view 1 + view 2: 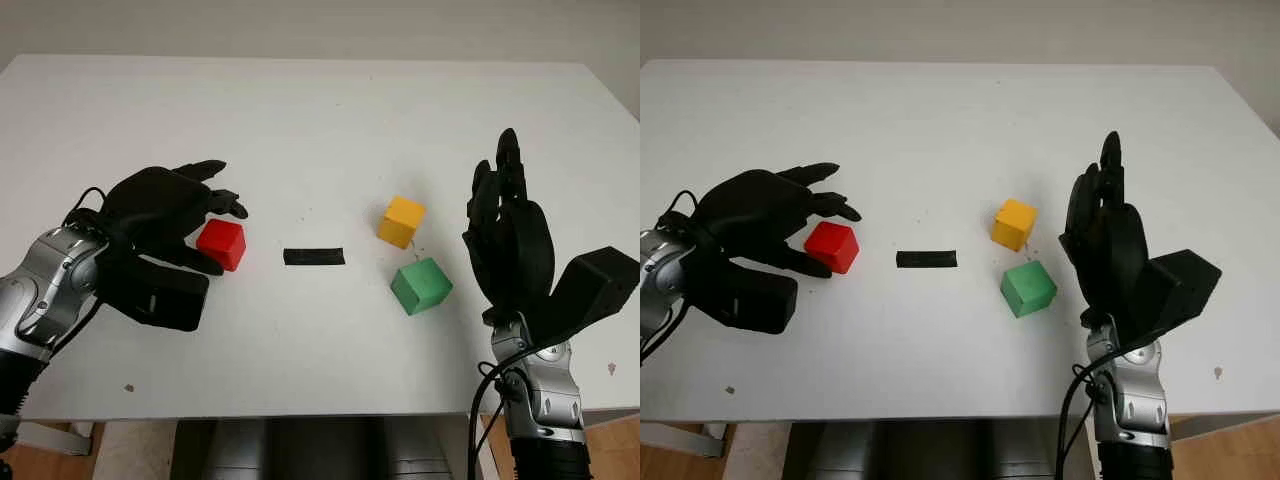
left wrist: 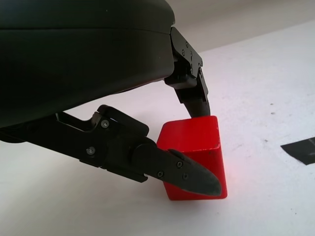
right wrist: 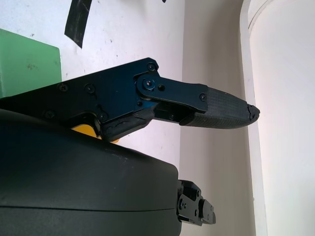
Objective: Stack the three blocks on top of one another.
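A red block (image 1: 224, 246) sits on the white table at the left. My left hand (image 1: 226, 238) is closing around it, with the thumb (image 2: 189, 172) across its near face and a finger (image 2: 194, 96) just beyond its far top edge. A yellow block (image 1: 401, 220) stands right of centre, and a green block (image 1: 420, 285) lies just in front of it, slightly apart. My right hand (image 1: 500, 190) is open and held upright just to the right of the green block, touching neither block.
A short strip of black tape (image 1: 314, 256) lies on the table (image 1: 320, 130) between the red block and the other two. The table's front edge (image 1: 300, 415) runs beneath both arms.
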You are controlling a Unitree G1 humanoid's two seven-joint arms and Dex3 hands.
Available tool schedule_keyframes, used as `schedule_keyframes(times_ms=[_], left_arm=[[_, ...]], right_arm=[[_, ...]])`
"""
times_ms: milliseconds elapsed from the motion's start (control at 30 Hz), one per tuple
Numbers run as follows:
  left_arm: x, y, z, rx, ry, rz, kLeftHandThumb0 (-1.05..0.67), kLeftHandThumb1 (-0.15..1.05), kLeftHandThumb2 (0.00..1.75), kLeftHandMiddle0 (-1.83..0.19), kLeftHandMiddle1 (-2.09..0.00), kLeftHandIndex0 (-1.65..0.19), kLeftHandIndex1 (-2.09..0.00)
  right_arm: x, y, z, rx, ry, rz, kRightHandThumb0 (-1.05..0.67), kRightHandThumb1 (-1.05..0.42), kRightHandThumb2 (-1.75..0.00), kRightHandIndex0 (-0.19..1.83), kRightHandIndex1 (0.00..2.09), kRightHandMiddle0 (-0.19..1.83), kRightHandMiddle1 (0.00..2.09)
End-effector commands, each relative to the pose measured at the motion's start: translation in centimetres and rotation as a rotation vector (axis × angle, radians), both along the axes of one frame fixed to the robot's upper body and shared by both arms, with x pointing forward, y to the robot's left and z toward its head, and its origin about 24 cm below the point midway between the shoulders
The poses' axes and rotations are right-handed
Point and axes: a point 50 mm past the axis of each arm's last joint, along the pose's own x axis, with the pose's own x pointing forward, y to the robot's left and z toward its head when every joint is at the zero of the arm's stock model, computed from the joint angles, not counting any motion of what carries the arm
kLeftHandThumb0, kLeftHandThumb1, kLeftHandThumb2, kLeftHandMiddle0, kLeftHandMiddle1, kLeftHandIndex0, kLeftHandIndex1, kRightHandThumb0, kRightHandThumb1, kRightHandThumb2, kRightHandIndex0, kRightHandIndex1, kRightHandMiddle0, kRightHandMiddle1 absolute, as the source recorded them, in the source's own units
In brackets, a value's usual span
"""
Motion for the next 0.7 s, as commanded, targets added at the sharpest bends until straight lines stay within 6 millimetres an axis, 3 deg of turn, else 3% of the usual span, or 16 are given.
schedule_keyframes(times_ms=[0,200,667], left_arm=[[0.0,-0.15,-0.18,-0.011,-0.013,-0.011,-0.55,1.02,0.06,-0.23,-0.06,-0.23,-1.14],[0.08,0.06,-0.37,-0.016,-0.084,-0.032,-0.44,1.05,0.15,-0.33,-0.07,-0.15,-1.53],[0.0,-0.16,0.13,-0.001,-0.101,-0.054,-0.44,1.05,0.12,-0.33,-0.06,-0.13,-1.7]], right_arm=[[-0.26,-0.08,0.33,-0.002,-0.017,-0.004,-0.76,-1.05,-0.63,-0.19,0.0,-0.19,0.0],[-0.25,-0.04,0.43,-0.008,-0.021,0.003,-0.77,-1.05,-0.63,-0.19,0.0,-0.19,0.0],[-0.31,0.11,0.46,-0.012,-0.024,0.002,-0.77,-1.05,-0.63,-0.19,0.0,-0.19,0.0]])
